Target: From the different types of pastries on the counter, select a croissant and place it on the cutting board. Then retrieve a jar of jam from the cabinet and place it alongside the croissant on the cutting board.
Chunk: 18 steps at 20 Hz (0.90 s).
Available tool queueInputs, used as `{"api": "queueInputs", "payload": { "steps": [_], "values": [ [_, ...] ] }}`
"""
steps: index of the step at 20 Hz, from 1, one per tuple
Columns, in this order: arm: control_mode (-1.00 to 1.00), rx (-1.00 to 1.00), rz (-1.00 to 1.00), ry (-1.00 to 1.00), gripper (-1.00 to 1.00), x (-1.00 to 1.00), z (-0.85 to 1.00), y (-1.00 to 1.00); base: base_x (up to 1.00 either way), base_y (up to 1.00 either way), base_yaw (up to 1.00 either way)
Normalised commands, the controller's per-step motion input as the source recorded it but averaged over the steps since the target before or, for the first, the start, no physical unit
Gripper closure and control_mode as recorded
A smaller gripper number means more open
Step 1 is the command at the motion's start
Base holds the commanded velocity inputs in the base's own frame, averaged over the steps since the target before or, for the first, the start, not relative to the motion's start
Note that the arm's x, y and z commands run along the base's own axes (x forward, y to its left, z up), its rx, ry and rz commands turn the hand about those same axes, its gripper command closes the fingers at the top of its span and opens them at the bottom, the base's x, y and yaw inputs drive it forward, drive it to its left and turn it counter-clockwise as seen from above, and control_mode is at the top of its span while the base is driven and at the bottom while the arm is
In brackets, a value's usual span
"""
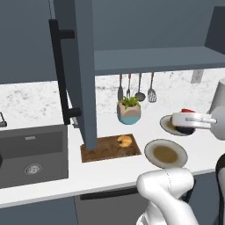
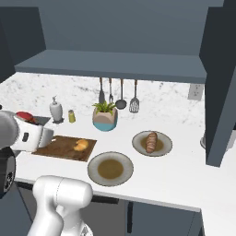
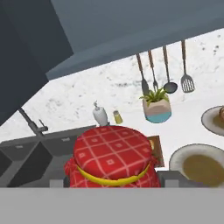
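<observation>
My gripper [image 1: 190,120] is shut on the jar of jam [image 3: 111,157], a squat dark jar with a red checked cloth top [image 1: 188,110], held in the air above the counter [image 1: 110,173]. In the right base view the gripper [image 2: 28,134] and the jar [image 2: 25,116] hang over the left end of the cutting board [image 2: 59,148]. The golden croissant [image 1: 125,140] lies on the right part of the dark brown cutting board [image 1: 103,152]. A darker brown pastry [image 2: 151,142] rests on the far plate [image 2: 162,148]. The cabinet door [image 1: 81,66] stands open beside its shelf [image 1: 154,59].
A second tan plate [image 1: 166,154] sits at the counter's front, right of the board. A potted plant [image 1: 129,112] and hanging utensils [image 1: 136,88] stand behind the board. The dark sink [image 1: 30,154] is at the left. A soap dispenser [image 2: 56,110] stands behind the board.
</observation>
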Motion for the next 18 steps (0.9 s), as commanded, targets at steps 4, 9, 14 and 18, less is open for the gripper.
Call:
{"api": "queueInputs", "payload": {
  "steps": [4, 9, 14, 18],
  "values": [
    [-1.00, 0.25, 0.20, 0.00, 1.00, 0.20, -1.00, 0.22, 0.00, 0.00, 0.00],
    [-1.00, 0.14, 0.17, 0.01, 1.00, 0.47, -1.00, 0.27, 0.00, 0.00, 0.00],
    [-1.00, 0.00, 0.12, 0.00, 1.00, 0.64, -1.00, 0.37, 0.00, 0.00, 0.00],
    [-1.00, -0.01, 0.08, -0.05, 1.00, 0.63, -1.00, 0.42, 0.00, 0.00, 0.00]
  ]
}}
